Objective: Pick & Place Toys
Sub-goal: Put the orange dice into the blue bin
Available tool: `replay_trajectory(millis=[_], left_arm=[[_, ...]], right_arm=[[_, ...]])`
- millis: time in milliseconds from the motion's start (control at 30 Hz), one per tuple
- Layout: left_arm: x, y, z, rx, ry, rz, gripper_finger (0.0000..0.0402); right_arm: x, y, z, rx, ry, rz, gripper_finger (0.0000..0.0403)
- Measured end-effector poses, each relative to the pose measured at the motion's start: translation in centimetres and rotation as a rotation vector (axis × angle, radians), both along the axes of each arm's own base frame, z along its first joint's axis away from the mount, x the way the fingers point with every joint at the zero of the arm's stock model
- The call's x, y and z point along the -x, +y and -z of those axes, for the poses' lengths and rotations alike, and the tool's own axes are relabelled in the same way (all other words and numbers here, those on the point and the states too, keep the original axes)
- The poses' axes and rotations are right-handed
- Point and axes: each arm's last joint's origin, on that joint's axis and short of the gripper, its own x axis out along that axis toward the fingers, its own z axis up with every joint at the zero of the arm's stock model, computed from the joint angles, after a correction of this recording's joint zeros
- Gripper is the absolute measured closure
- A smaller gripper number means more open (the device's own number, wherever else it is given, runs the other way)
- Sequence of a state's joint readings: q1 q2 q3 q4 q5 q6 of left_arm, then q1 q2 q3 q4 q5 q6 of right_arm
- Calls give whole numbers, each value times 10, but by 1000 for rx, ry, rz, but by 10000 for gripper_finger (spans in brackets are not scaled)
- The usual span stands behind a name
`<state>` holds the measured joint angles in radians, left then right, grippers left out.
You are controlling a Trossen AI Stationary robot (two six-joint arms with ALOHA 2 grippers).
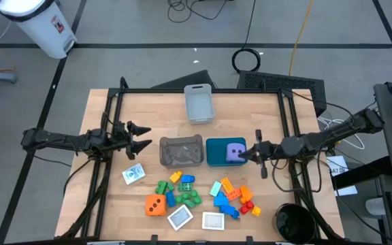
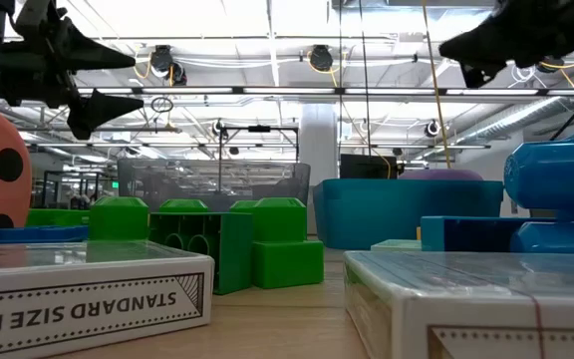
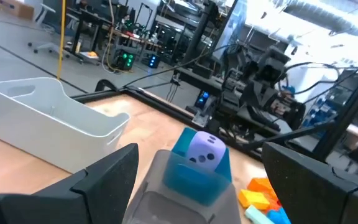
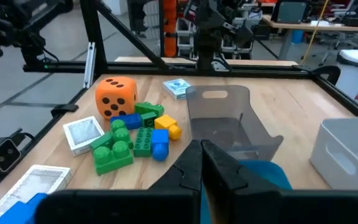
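From my chair, going left to right with the teal bin (image 1: pixel 216 152) as my anchor. My left gripper (image 1: pixel 139 136) hangs well off to the teal bin's left, past the grey bin (image 1: pixel 181 151), fingers spread wide with nothing between them. I'd guess it's parked there so it can drop onto the loose stuff without crossing the other arm.

The toys sit mostly on the near side of the teal bin: one card (image 1: pixel 133 174) off toward the left arm, then the orange die (image 1: pixel 156 205), the green bricks (image 1: pixel 188 197) with a yellow and blue one mixed in, two more cards (image 1: pixel 180 218) at the table's front edge, and a pile of blue and orange bricks (image 1: pixel 230 194) right below the teal bin. Nothing there is sorted yet, as far as I can judge.

The purple die (image 1: pixel 235 152) is already inside the teal bin. The pale grey bin (image 1: pixel 199 103) sits behind, apparently empty.

My right gripper (image 1: pixel 250 154) is just beside the teal bin's right wall, fingers pinched fully together on nothing, probably clear of the die it's next to.
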<state>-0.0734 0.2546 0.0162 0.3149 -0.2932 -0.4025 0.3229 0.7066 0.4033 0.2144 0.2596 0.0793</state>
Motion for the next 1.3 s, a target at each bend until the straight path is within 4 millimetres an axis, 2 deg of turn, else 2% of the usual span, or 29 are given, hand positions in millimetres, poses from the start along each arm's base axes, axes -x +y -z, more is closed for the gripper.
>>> replay_trajectory(millis=[267, 433, 567, 633, 767, 900, 1000, 1167, 1300], left_arm=[[0, 0, 0, 47, -9, 9, 55], [-1, -4, -4, 96, -25, 137, 55], [-2, -10, -29, 103, 19, 242, 55], [-4, -15, -43, 85, 114, 279, 55], [-20, -32, -84, 19, 299, 323, 55], [-46, -61, -117, -66, 514, 404, 55], [-64, -91, -131, -93, 656, 478, 55], [-85, -151, -130, -90, 882, 500, 55], [-99, -197, -122, -112, 991, 404, 73]], right_arm=[[26, -9, 17, -37, -72, 3, 403], [36, -12, 28, -49, -107, 3, 403], [39, -13, 34, -53, -113, 3, 403], [40, -13, 35, -55, -112, 3, 403], [40, -13, 35, -54, -112, 3, 403], [40, -13, 35, -54, -111, 3, 403], [40, -13, 35, -55, -111, 3, 403], [39, -13, 35, -58, -110, 3, 403], [39, -13, 35, -56, -109, 2, 403]])
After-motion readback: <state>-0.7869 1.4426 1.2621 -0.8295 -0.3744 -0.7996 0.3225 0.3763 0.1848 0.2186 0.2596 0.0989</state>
